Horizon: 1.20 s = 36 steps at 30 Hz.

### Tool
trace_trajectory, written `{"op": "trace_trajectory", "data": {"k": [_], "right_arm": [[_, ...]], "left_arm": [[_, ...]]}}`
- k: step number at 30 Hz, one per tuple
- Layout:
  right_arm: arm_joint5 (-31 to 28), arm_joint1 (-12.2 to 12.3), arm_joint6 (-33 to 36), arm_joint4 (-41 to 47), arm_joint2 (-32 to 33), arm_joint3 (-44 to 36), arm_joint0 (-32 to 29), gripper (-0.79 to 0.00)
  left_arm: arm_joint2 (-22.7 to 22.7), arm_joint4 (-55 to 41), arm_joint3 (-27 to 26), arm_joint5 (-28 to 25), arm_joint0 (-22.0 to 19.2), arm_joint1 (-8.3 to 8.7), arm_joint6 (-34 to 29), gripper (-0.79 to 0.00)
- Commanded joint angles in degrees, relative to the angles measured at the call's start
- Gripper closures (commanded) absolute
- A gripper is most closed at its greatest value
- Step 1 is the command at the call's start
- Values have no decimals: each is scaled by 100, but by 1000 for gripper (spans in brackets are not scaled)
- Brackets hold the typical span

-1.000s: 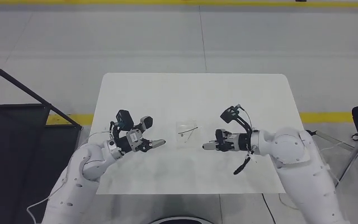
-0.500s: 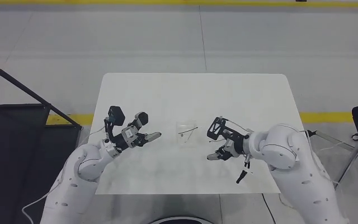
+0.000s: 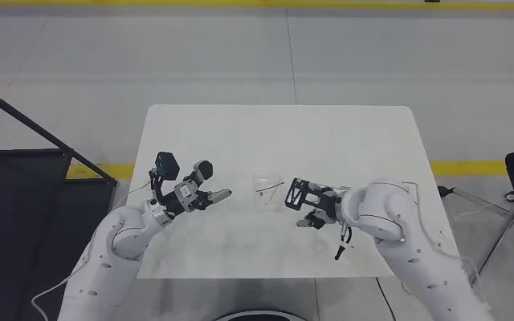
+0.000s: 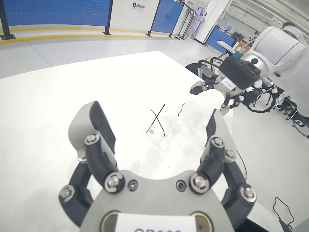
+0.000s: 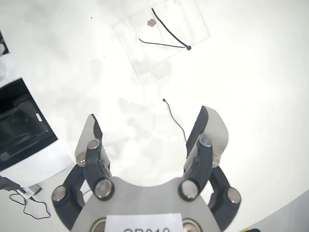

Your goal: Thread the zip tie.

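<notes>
1. The left claw (image 3: 218,195) (image 4: 155,108) is held wide open and empty above the white table (image 3: 241,136).
2. A clear tray (image 3: 261,199) (image 5: 193,20) is laid flat on the table ahead of the left claw, between the two claws and apart from both.
3. Two black ties (image 3: 271,188) (image 4: 157,119) (image 5: 169,28) are laid in the tray, one across the other, and a small brown scrap (image 5: 151,22) is seen just beside them.
4. A loose tie (image 4: 181,109) (image 5: 174,119) is laid on the bare table between the tray and the right claw, just ahead of that claw. Its tail is run up close to one finger (image 5: 196,126); whether the two touch cannot be told.
5. The right claw (image 3: 307,220) (image 5: 148,113) is held wide open and empty, and is pointed down at the table with the tray farther ahead of it.
</notes>
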Motion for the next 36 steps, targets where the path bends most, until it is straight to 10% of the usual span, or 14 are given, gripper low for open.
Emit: {"op": "trace_trajectory", "data": {"k": [1,13,36], "right_arm": [[69,-33,68,-30,-282,187,244,-379],[588,-228,588,469,-1515,1326,1512,-256],[324,-341,250,636,-1908,1964,1889,-302]], "left_arm": [[0,0,0,0,0,0,0,-785],[0,0,0,0,0,0,0,-785],[35,-216,-16,359,-8,-5,-19,-785]]}}
